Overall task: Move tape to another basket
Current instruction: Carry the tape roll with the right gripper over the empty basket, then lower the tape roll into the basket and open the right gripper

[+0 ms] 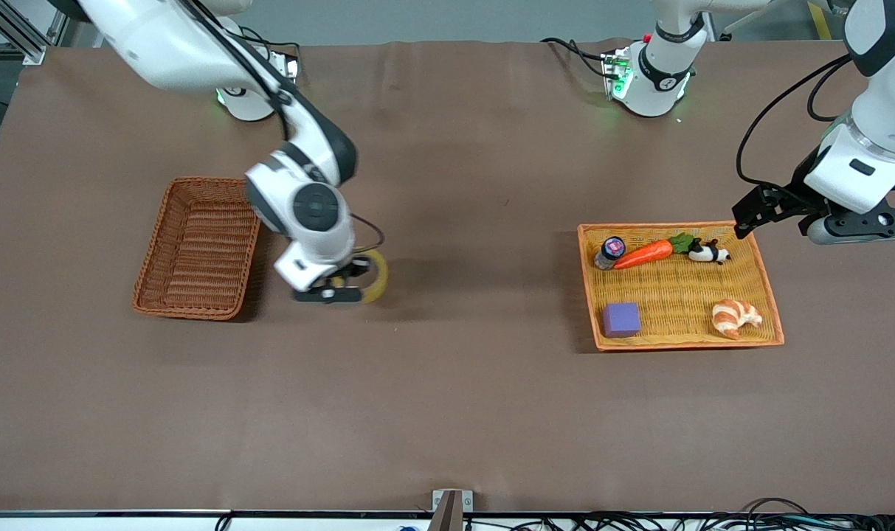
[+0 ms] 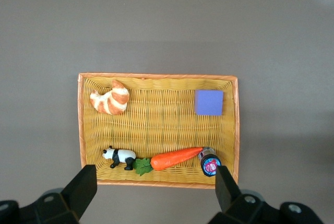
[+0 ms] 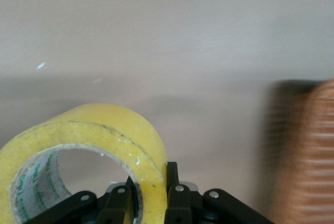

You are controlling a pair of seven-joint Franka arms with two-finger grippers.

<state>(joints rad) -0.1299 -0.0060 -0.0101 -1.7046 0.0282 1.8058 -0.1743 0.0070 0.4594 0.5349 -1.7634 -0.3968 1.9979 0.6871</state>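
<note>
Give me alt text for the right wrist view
The right gripper clamps the wall of the yellowish tape roll, one finger inside the hole, above the brown table. The reddish-brown basket blurs at the edge.

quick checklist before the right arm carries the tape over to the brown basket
1. Grip on tape: ok. The right gripper pinches the wall of the tape.
2. Tape lifted off the table: ok.
3. Brown wicker basket has room: ok, nothing shows inside it.
4. Path to the basket: ok, the tape is right beside it, with nothing between.
5. Left gripper out of the way: ok, open over the orange tray, waiting.
</note>
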